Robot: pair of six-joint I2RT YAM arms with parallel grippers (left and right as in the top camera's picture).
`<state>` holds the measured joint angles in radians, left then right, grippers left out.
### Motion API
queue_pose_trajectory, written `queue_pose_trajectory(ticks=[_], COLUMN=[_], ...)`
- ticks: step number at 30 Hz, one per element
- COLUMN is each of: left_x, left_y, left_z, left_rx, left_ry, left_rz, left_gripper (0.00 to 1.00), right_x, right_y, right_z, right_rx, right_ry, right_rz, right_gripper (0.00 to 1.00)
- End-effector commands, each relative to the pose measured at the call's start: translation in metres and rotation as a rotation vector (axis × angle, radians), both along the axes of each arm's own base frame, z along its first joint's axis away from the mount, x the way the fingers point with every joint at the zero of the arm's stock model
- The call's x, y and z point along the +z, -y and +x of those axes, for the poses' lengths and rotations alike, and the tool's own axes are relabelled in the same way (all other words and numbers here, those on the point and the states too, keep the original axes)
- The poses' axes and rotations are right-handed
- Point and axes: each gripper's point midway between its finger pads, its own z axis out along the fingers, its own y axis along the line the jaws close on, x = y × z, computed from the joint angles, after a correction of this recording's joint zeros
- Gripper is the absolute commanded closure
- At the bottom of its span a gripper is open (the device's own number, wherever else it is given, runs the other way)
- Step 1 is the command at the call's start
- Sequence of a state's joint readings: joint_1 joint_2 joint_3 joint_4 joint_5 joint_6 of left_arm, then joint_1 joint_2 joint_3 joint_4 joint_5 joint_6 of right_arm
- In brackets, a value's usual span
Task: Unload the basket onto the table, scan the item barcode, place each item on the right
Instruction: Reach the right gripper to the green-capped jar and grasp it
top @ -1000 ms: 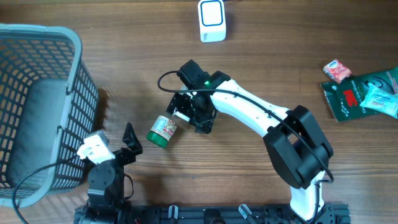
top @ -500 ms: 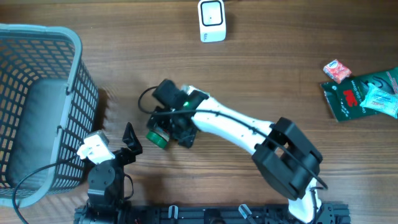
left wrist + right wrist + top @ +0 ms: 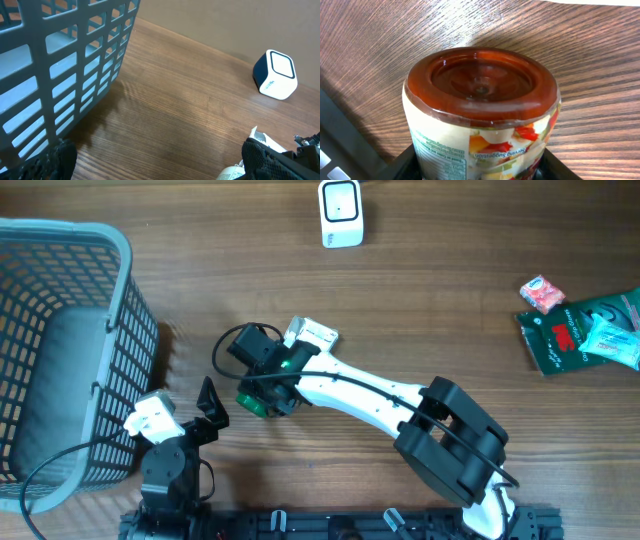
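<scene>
Slipping is my main worry. The jar (image 3: 480,130) lies on its side on the tabletop (image 3: 450,300), round and smooth, with its dark red base turned toward my right wrist camera. My right gripper (image 3: 264,388) straddles it, a finger close against each flank. I cannot tell whether they press firmly or only frame it. If the hold is shallow or off-centre, the jar could roll out sideways or twist as I lift.

A second risk is the label. I see printed text low on the left side, but I cannot make out a barcode. A finger may cover it, or it may end up facing away from the scanner (image 3: 341,213), which stands well apart at the far edge.

My right arm stretches long and low from its base, across to the left, with the wrist bent down over the jar. My left gripper (image 3: 208,412) is parked near it, fingers spread wide and empty, so a careless swing could clip it.
</scene>
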<state>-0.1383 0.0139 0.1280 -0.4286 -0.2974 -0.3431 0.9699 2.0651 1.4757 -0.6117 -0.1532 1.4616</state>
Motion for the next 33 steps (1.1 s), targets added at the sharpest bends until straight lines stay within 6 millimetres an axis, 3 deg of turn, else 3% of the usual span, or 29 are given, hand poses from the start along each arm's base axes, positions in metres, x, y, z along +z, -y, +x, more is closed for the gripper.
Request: queue_pose_trajectory(ticks=[1,4,7,11,13,17,21,27,33], left_x=[0.001,0.001,0.001,0.001,0.001,0.001,0.001,0.001,0.001], left_y=[-0.001,-0.001,-0.001,-0.001,-0.001,-0.001,-0.001,-0.001,-0.001], left_z=[0.0,0.0,0.0,0.0,0.0,0.0,0.0,0.0,0.0], left_rx=[0.006,0.006,0.006,0.006,0.006,0.006,0.006,0.006,0.006], left_ry=[0.008,0.008,0.008,0.008,0.008,0.008,0.008,0.008,0.008], left_rz=[-0.005,-0.005,-0.004,-0.005,-0.005,-0.005,-0.005,-0.004,-0.004], left_gripper=[0.0,0.0,0.0,0.0,0.0,0.0,0.0,0.0,0.0], right_x=[-0.012,-0.007,0.01,0.029,0.032,0.061,0.08,0.084,0.047], right_y=[0.002,0.0,-0.004,0.004,0.011,0.019,0.019,0.018,0.037], right_z=[-0.003,-0.007,-0.011,0.002,0.012,0.023,0.018,0.004,-0.046], right_rx=[0.001,0.045,0.104,0.171,0.182,0.22,0.262,0.278,0.242], right_ry=[-0.025,-0.087,-0.214,-0.291,-0.282,-0.362,-0.425,-0.493,-0.685], right_rz=[-0.019,0.034,0.175,0.327,0.356,0.551,0.661,0.701,0.672], right_gripper=[0.52,0.55,0.59,0.6,0.59,0.5,0.5,0.46,0.44])
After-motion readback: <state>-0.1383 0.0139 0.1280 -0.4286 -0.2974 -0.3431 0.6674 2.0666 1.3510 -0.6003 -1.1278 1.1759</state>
